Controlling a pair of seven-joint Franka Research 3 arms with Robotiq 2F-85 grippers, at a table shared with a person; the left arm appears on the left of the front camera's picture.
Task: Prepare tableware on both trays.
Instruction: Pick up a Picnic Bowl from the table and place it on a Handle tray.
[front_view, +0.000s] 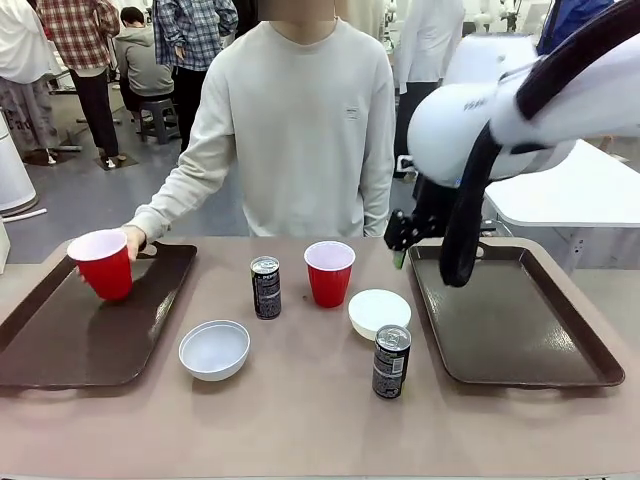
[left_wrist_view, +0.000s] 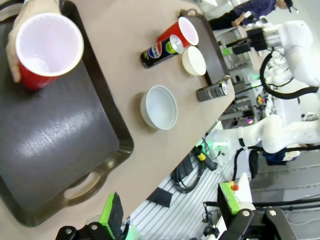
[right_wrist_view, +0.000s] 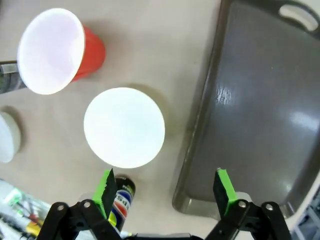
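Note:
A person's hand (front_view: 135, 240) holds a red cup (front_view: 103, 262) upright on the far end of the left tray (front_view: 60, 345). On the table between the trays stand a second red cup (front_view: 329, 272), two black cans (front_view: 265, 287) (front_view: 391, 361) and two white bowls (front_view: 214, 349) (front_view: 379, 312). The right tray (front_view: 510, 320) is bare. My right gripper (front_view: 399, 245) hangs open above the gap between the right white bowl and that tray's left rim. In the right wrist view the right gripper (right_wrist_view: 165, 187) is open above the bowl (right_wrist_view: 124, 127) and the tray's rim (right_wrist_view: 200, 130). My left gripper (left_wrist_view: 170, 205) is open, high above the left tray's near edge (left_wrist_view: 75, 190).
The person stands at the far side of the table, one arm stretched to the left tray. My right arm (front_view: 500, 120) curves in over the right tray. Other people stand farther back in the room.

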